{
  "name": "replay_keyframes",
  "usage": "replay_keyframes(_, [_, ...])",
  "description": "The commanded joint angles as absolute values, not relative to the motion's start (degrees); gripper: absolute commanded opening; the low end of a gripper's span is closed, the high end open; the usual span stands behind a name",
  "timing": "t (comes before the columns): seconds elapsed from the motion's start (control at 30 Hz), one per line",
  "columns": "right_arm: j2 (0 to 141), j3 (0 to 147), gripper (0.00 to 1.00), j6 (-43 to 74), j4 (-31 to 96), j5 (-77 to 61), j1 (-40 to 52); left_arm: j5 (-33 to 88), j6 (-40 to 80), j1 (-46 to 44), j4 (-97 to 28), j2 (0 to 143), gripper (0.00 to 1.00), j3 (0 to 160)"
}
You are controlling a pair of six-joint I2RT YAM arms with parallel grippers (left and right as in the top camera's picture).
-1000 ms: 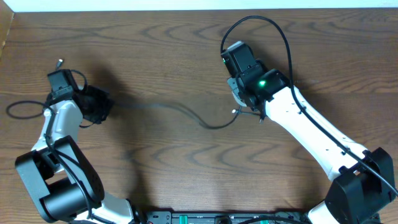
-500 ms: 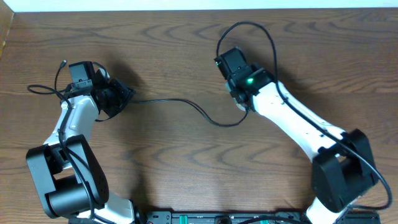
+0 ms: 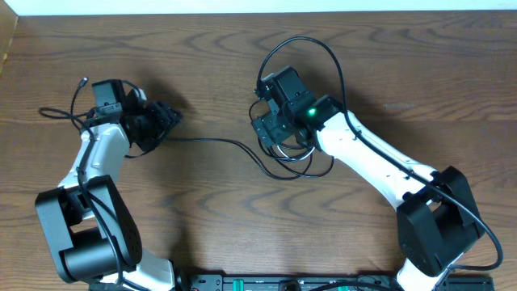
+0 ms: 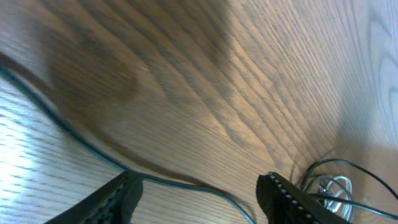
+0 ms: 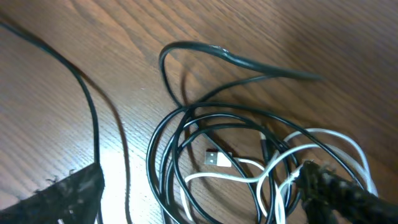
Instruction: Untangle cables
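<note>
A tangle of black cables [image 5: 186,130] and one white cable [image 5: 323,140] with a white USB plug [image 5: 217,158] lies on the wooden table. My right gripper [image 5: 205,193] stands open right over it, and nothing is gripped between the fingers. In the overhead view the bundle [image 3: 292,164] lies just under the right gripper [image 3: 271,129]. One black strand [image 3: 214,141] runs left from the bundle to my left gripper [image 3: 166,121]. In the left wrist view that strand [image 4: 74,134] lies flat on the wood between the open fingers of the left gripper [image 4: 199,199].
A thin black strand [image 3: 56,113] loops on the table left of the left wrist. The right arm's own thick wire [image 3: 311,44] arches above its wrist. The table's pale far edge [image 3: 258,6] runs along the top.
The right gripper has moved left, opened and let the bundle drop into loops on the table. The left gripper has opened too, and the strand between the arms has gone slack.
</note>
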State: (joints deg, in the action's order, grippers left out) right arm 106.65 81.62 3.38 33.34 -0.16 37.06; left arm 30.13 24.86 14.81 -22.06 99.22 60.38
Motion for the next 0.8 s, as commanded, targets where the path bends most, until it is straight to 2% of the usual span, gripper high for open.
replay_keyframes(0.0, [106.3, 84.4, 0.99, 5.1, 32.9, -2.3, 36.2, 31.1, 22.9, 12.4, -22.2, 99.5, 0.67, 62.5])
replay_keyframes(0.23, [106.3, 84.5, 0.99, 14.1, 34.5, -2.3, 30.7, 31.0, 22.5, 6.4, -21.0, 99.5, 0.66, 62.8])
replay_keyframes(0.3, [106.4, 84.5, 0.95, 16.1, 36.1, -2.3, 29.2, 31.0, 22.5, 4.8, -20.6, 99.5, 0.66, 62.8])
replay_keyframes(0.37, [106.5, 84.4, 0.84, 17.5, 38.1, -2.3, 27.4, 31.0, 22.3, 3.1, -20.0, 99.5, 0.66, 62.8])
replay_keyframes(0.43, [106.5, 84.3, 0.69, 18.4, 39.7, -2.3, 26.2, 31.0, 21.1, 1.5, -19.3, 99.5, 0.66, 62.8])
replay_keyframes(0.53, [106.5, 84.3, 0.34, 18.5, 42.6, -2.4, 24.5, 31.0, 19.9, -1.0, -18.4, 99.5, 0.62, 62.8])
replay_keyframes(0.57, [106.5, 84.2, 0.18, 18.5, 43.4, -2.4, 24.3, 31.0, 19.9, -1.9, -18.0, 99.5, 0.59, 62.8])
replay_keyframes(0.63, [106.5, 83.6, 0.03, 18.4, 43.9, -2.6, 24.3, 30.9, 19.6, -3.3, -17.4, 99.5, 0.55, 62.8])
replay_keyframes(0.77, [106.5, 81.0, 0.01, 19.9, 43.5, -3.4, 25.1, 30.9, 17.5, -5.9, -16.7, 99.5, 0.41, 62.8])
